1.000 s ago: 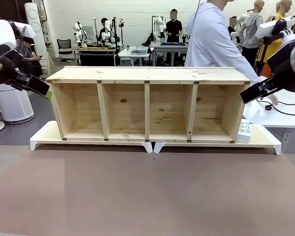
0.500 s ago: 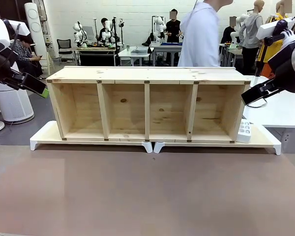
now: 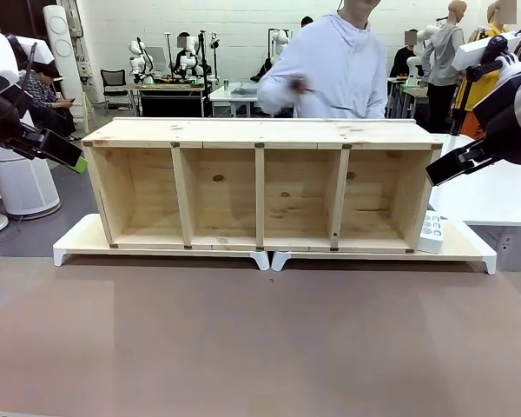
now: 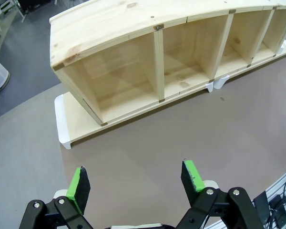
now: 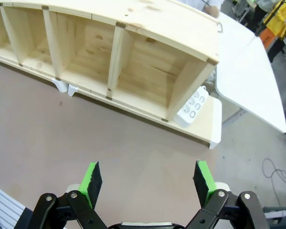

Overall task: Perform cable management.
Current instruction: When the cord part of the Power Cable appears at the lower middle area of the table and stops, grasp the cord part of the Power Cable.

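- Two grippers of mine frame the front view. My left gripper [image 3: 80, 162] hangs off the left end of the wooden shelf [image 3: 260, 132] and my right gripper [image 3: 432, 174] off its right end. Both are above the brown table [image 3: 260, 339] and touch nothing. Seen side-on here, I cannot read their gap.
- The shelf lies on its long side with four open compartments facing me, on two low white risers [image 3: 74, 239]. A white power strip [image 3: 431, 232] is propped against its right end.
- The shelf stands between me and the person [image 3: 347, 61] at the far side. One hand [image 3: 286, 84] is raised with a small dark piece in it, blurred, which I take for the cable [image 3: 301, 85]. A white table [image 3: 495, 195] sits behind my right gripper.
- In the left wrist view my left gripper [image 4: 134, 169] has its green pads [image 4: 79, 183] spread wide with nothing between them. It is over bare brown table [image 4: 157, 138]. The shelf's [image 4: 109, 24] left end and the left riser [image 4: 62, 126] are well ahead.
- In the right wrist view my right gripper [image 5: 147, 167] is also spread wide and empty, pads [image 5: 91, 179] over the brown table [image 5: 86, 138].
- Ahead is the shelf's [image 5: 148, 19] right end, with the power strip [image 5: 193, 106] tilted against its end wall on the riser [image 5: 212, 124].
- A thin dark loop, probably the cable [image 5: 219, 26], hangs just off the shelf's far top corner over the white table [image 5: 248, 76], near the person's hand [image 5: 210, 7]. It is too small to be sure.
- A pale cord [image 5: 271, 167] lies on the grey floor.
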### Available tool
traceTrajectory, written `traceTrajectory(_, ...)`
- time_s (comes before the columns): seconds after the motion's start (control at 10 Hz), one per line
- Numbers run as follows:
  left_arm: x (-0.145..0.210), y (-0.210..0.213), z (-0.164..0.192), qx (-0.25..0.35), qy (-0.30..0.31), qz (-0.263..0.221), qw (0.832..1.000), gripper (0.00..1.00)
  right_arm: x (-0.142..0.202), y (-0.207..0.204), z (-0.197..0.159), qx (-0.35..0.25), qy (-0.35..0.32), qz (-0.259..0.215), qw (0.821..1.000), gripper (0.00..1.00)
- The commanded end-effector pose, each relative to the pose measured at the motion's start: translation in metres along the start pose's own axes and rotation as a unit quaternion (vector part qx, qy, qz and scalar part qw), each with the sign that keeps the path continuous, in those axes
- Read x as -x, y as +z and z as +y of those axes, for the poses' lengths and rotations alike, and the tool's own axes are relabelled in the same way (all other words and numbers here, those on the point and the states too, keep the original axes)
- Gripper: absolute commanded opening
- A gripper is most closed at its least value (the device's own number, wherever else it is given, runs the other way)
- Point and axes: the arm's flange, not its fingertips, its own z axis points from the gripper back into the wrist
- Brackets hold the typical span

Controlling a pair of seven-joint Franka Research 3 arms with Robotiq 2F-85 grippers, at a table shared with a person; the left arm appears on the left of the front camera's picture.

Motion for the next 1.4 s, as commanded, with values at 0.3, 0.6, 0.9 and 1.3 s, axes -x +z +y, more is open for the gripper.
traceTrajectory(0.3,-0.0003,-0.0010,-0.0006,0.000,0.001,0.001,1.000,1.00,-0.0011,0.0000,-0.0006,0.000,-0.001,-0.004,1.000,1.00)
traceTrajectory(0.6,-0.0003,-0.0010,-0.0006,0.000,0.001,0.001,1.000,1.00,-0.0011,0.0000,-0.0006,0.000,-0.001,-0.004,1.000,1.00)
traceTrajectory(0.9,-0.0003,-0.0010,-0.0006,0.000,0.001,0.001,1.000,1.00,-0.0011,0.0000,-0.0006,0.000,-0.001,-0.004,1.000,1.00)
traceTrajectory(1.3,-0.0003,-0.0010,-0.0006,0.000,0.001,0.001,1.000,1.00,-0.0011,0.0000,-0.0006,0.000,-0.001,-0.004,1.000,1.00)
